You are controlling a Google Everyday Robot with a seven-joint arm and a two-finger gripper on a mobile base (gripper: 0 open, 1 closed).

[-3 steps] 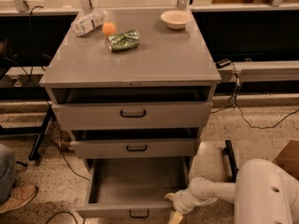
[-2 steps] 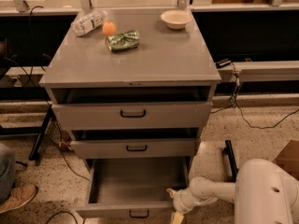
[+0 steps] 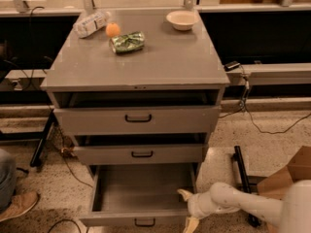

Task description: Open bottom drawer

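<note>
The bottom drawer (image 3: 138, 216) of the grey cabinet (image 3: 141, 72) stands pulled far out, its inside bare and its short front panel with a small black loop handle (image 3: 145, 223) at the lower edge of the view. My gripper (image 3: 188, 208) is at the drawer's front right corner, low beside its right wall, on the end of my white arm (image 3: 243, 205) that comes in from the lower right. The middle drawer (image 3: 141, 154) and the top drawer (image 3: 138, 119) each stand slightly out.
On the cabinet top lie a plastic bottle (image 3: 91, 23), an orange (image 3: 112, 29), a green snack bag (image 3: 128, 41) and a white bowl (image 3: 181, 19). A cardboard box (image 3: 286, 178) stands at the right, a person's shoe (image 3: 17, 205) at the left, and cables (image 3: 257, 120) on the floor.
My gripper has shifted slightly at the drawer's front right corner. The bottom drawer stays pulled out.
</note>
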